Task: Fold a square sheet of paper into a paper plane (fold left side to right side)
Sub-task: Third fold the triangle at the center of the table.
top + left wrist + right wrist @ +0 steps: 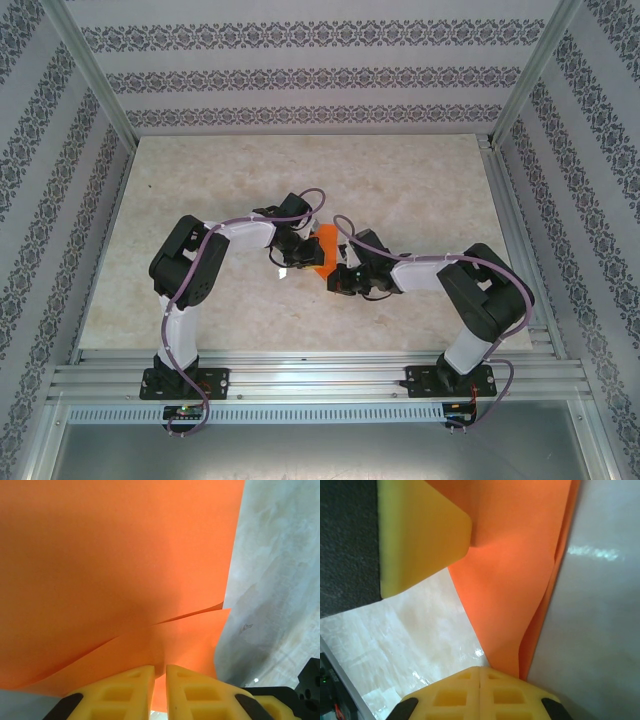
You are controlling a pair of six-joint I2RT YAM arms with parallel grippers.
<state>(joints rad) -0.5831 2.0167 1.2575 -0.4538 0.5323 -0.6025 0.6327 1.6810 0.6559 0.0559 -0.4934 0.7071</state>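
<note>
The square sheet of paper [322, 248] is bright orange and partly folded over, lying mid-table between the two grippers. My left gripper [290, 255] is at its left edge. In the left wrist view the yellow fingers [160, 667] are nearly together with the orange paper [125, 555] pinched in the gap, and two layers fan out ahead. My right gripper [340, 272] is at the paper's near right. Its fingers [480, 669] are pressed flush together, and the narrow folded end of the paper [520, 555] slips behind its right fingertip [520, 690]. One left finger [420, 530] dents the sheet.
The table [420, 190] is pale marble, boxed in by patterned walls [300, 70] on three sides. An aluminium rail [320, 375] carrying both arm bases runs along the near edge. A black part of the right arm [310, 690] sits close beside the left fingers.
</note>
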